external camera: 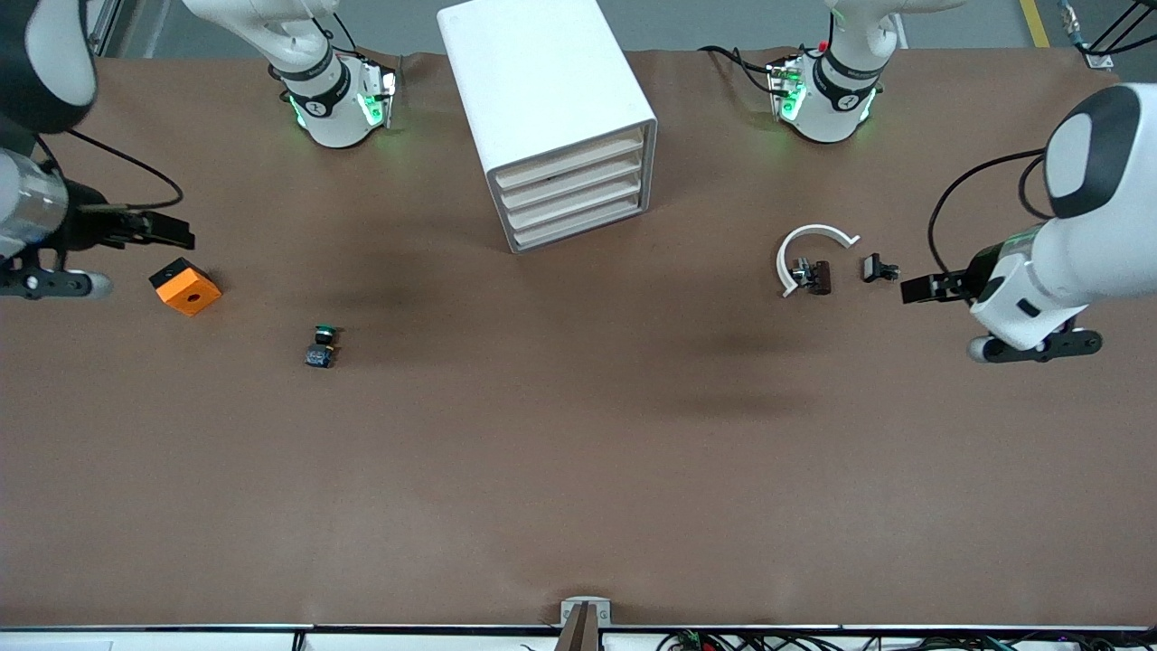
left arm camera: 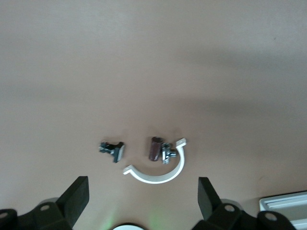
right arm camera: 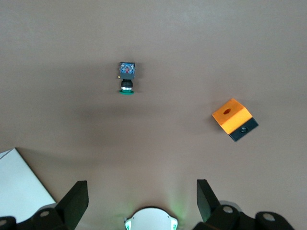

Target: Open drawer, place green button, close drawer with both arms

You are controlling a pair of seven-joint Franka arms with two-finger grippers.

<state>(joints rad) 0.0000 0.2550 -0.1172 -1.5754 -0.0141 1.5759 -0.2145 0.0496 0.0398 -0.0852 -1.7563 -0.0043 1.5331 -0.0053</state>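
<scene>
The white cabinet (external camera: pixel 542 81) stands at the middle of the table, all four drawers shut; the bottom drawer (external camera: pixel 578 228) shows its cream front strip. The button (external camera: pixel 321 346) lies on its side toward the right arm's end, also in the right wrist view (right arm camera: pixel 127 79). My right gripper (external camera: pixel 172 233) hangs open and empty over the table beside the orange block, open in its wrist view (right arm camera: pixel 141 200). My left gripper (external camera: pixel 917 289) hangs open and empty beside the small clips, open in its wrist view (left arm camera: pixel 143 196).
An orange block (external camera: pixel 185 287) with a round hole lies near the right gripper. A white C-shaped ring (external camera: pixel 809 244) and two small dark clips (external camera: pixel 813 276) (external camera: pixel 879 268) lie toward the left arm's end. The brown table's front edge carries a small bracket (external camera: pixel 585 615).
</scene>
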